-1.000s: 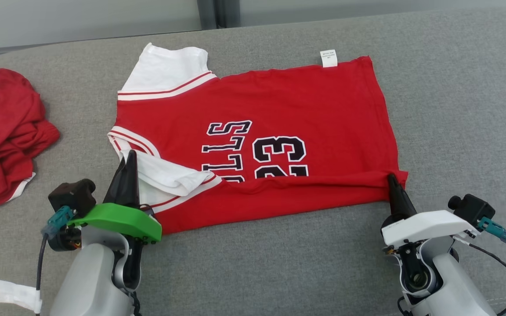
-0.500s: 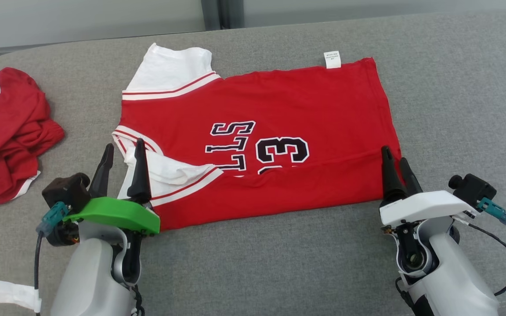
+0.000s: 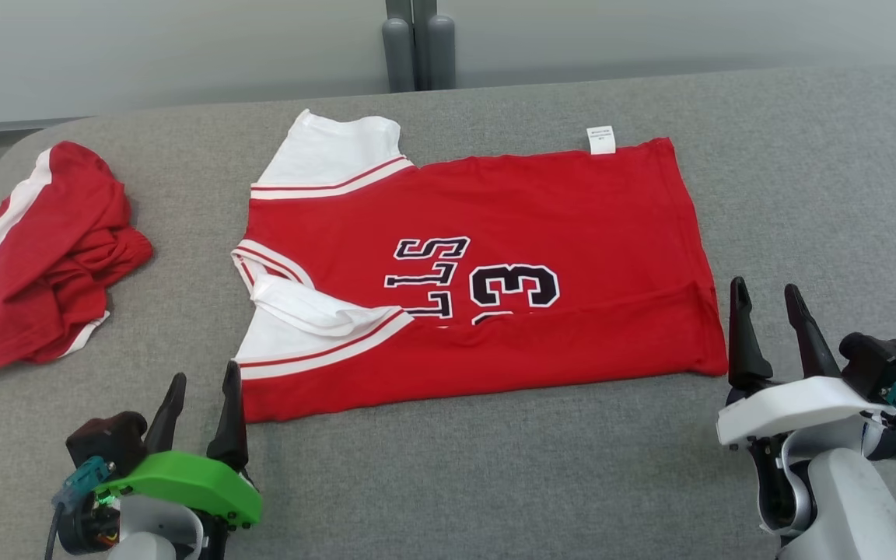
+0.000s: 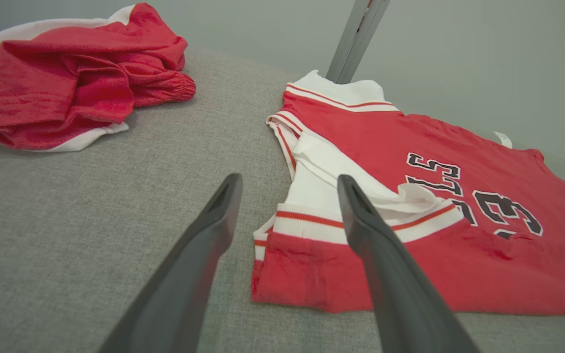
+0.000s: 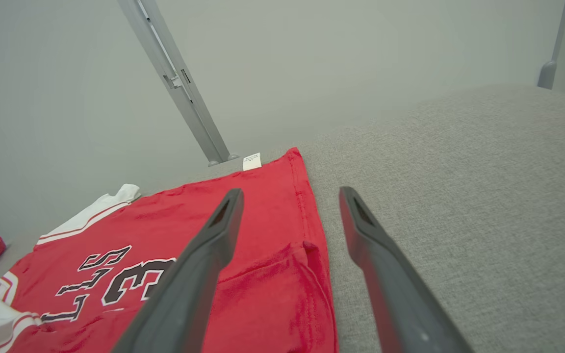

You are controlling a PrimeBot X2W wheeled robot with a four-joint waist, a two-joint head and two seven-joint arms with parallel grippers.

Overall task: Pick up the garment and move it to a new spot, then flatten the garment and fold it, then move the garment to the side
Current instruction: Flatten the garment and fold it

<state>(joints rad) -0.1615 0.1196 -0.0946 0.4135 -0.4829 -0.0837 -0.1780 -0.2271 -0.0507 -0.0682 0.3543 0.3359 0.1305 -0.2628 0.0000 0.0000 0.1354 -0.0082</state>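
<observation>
The garment (image 3: 495,257), a red jersey with white sleeves and black number 23, lies spread on the grey table, its near edge folded over toward the far side (image 4: 459,196) (image 5: 263,230). My left gripper (image 3: 201,383) stands open just off the jersey's near left corner, nothing between its fingers (image 4: 287,182). At the near right corner my right gripper (image 3: 765,290) is open too, its fingers apart beside the hem (image 5: 290,195). Neither touches the cloth.
A second red and white garment (image 3: 43,249) lies crumpled at the table's left end (image 4: 66,73). A grey post (image 3: 417,43) rises behind the table's far edge. Bare grey tabletop (image 3: 845,179) stretches to the right of the jersey.
Both grippers opened and let go of the jersey's near edge, then the left drew back toward me and the right rose and moved off to the right. The folded flap stays lying on the jersey. The head camera has tilted up.
</observation>
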